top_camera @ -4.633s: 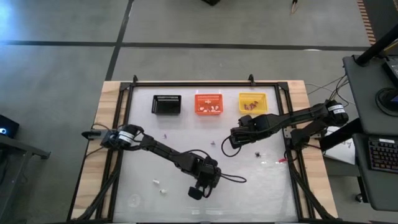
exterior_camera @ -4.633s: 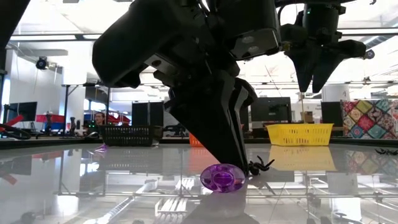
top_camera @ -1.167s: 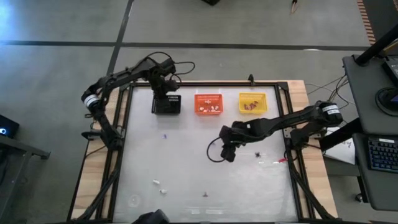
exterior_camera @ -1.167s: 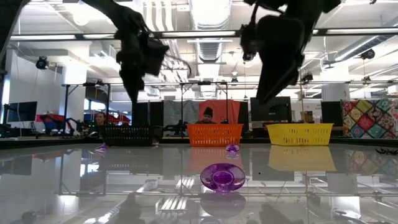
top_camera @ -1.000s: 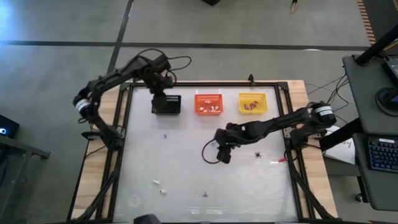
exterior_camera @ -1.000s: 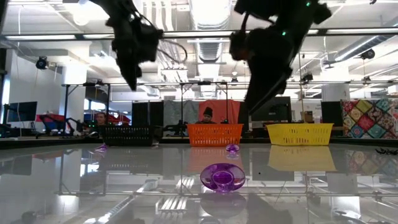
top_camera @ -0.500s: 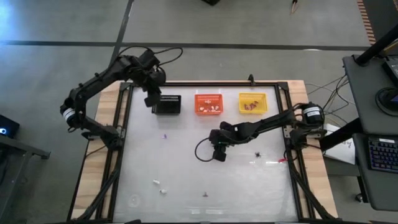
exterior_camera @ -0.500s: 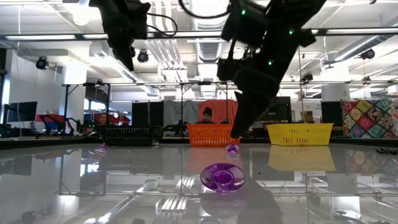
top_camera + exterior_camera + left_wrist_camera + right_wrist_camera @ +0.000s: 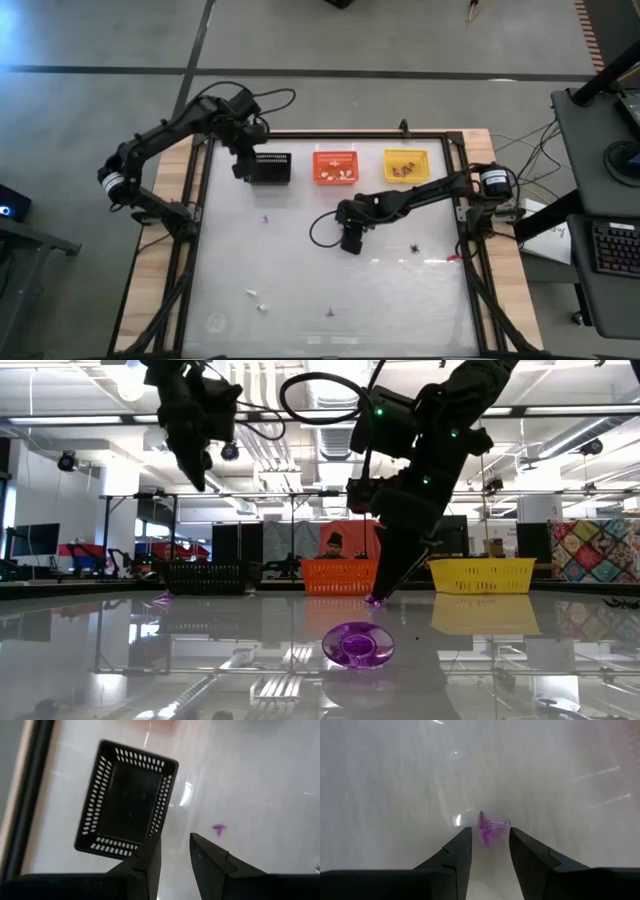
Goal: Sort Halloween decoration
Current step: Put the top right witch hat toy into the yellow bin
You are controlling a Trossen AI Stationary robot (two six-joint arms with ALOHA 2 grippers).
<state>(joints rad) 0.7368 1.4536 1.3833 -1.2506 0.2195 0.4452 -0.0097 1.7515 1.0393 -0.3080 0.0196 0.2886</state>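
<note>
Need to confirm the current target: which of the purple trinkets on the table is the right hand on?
The purple trinket at mid-table, lying between the right hand's open fingers. The other purple pieces lie apart, with no hand near.

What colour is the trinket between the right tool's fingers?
Purple; the trinket shows best in the right wrist view, between the open right tool.

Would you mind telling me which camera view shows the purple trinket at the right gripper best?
The right wrist view: the purple trinket lies just ahead of the right gripper, fingers apart. The low view shows it small beneath that gripper. The high view hides it; the left wrist view misses it.
</note>
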